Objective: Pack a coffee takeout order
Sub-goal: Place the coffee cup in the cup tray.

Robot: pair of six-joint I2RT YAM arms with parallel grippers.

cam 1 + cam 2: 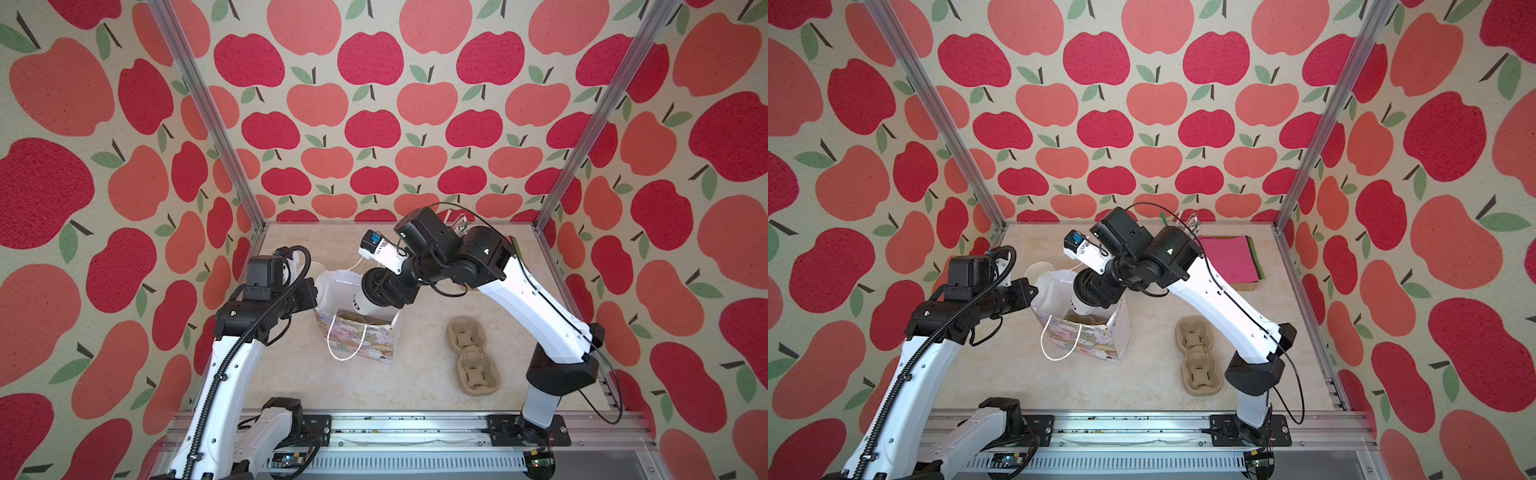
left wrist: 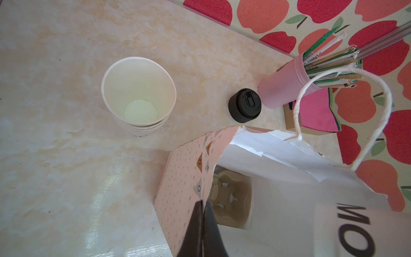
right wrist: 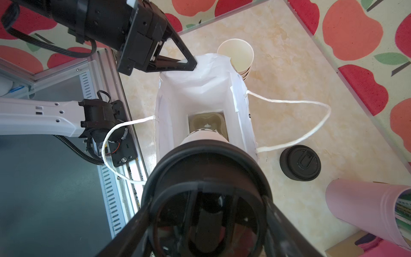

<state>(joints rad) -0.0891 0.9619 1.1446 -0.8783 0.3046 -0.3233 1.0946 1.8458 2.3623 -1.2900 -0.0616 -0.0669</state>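
Observation:
My right gripper (image 3: 206, 211) grips the black lid (image 3: 206, 169) of the white paper cup (image 1: 365, 301). It holds the cup tilted at the open mouth of the patterned paper bag (image 1: 361, 336), above a brown cup carrier (image 3: 206, 120) on the bag's floor. My left gripper (image 2: 202, 207) is shut on the bag's rim (image 2: 189, 178) on its left side. Green straws (image 2: 324, 37) stand in a pink holder (image 2: 284, 86) at the back. The magenta napkin (image 1: 1229, 257) lies at the back right.
A stack of lidless white cups (image 2: 138, 93) stands just behind the bag. A spare black lid (image 2: 244, 105) lies beside the pink holder. A second brown carrier (image 1: 473, 357) lies on the table right of the bag. The bag's white cord handles (image 3: 311, 124) hang outward.

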